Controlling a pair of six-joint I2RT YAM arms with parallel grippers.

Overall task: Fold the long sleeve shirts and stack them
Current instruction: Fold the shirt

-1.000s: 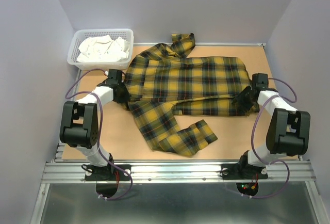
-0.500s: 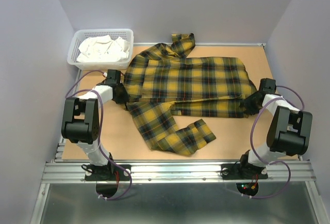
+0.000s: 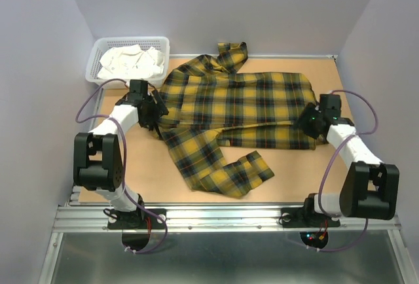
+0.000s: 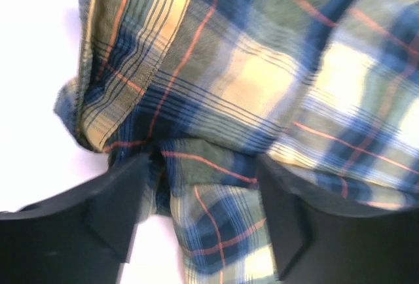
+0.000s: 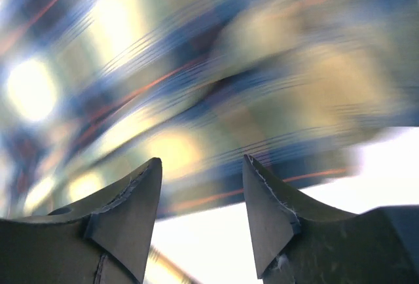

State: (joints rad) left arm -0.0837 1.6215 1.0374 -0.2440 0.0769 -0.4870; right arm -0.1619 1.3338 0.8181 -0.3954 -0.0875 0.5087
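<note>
On the table (image 3: 288,166), counts, big to small: one table, one shirt, two arms, one basket, one heap of white cloth

Shirt (image 3: 242,104): yellow flannel, dark plaid, thin red lines. One only. It lies spread flat on the brown top, starting just right of the basket (image 3: 93,68) and running well away from it to the right. One sleeve (image 3: 232,55) reaches toward the back wall, about level with the basket. The other sleeve (image 3: 226,166) angles toward the arm bases, well nearer than the basket, and is bent back on itself

Basket: white, mesh-sided, far left corner, white cloth (image 3: 127,61) bunched inside

Left gripper (image 3: 157,110): at the shirt edge closest to the basket, just on the near side of it. Wrist view shows the left gripper (image 4: 200,166) with fingers (image 4: 111,199) set wide; plaid is bunched between and beyond them, not pinched

Right gripper (image 3: 306,122): at the shirt edge farthest from the basket. Its wrist view is blurred, but the right gripper (image 5: 201,163) shows a clear gap between the fingers (image 5: 124,212), nothing clamped, plaid beyond

Versus one second back: left wrist has moved up toward the basket. Right arm, then bent at the elbow, is still bent, with the elbow now drawn back nearer its base, with the gripper a little farther onto the cloth. Shirt outline and both sleeves lie as before; basket and contents unchanged
</note>
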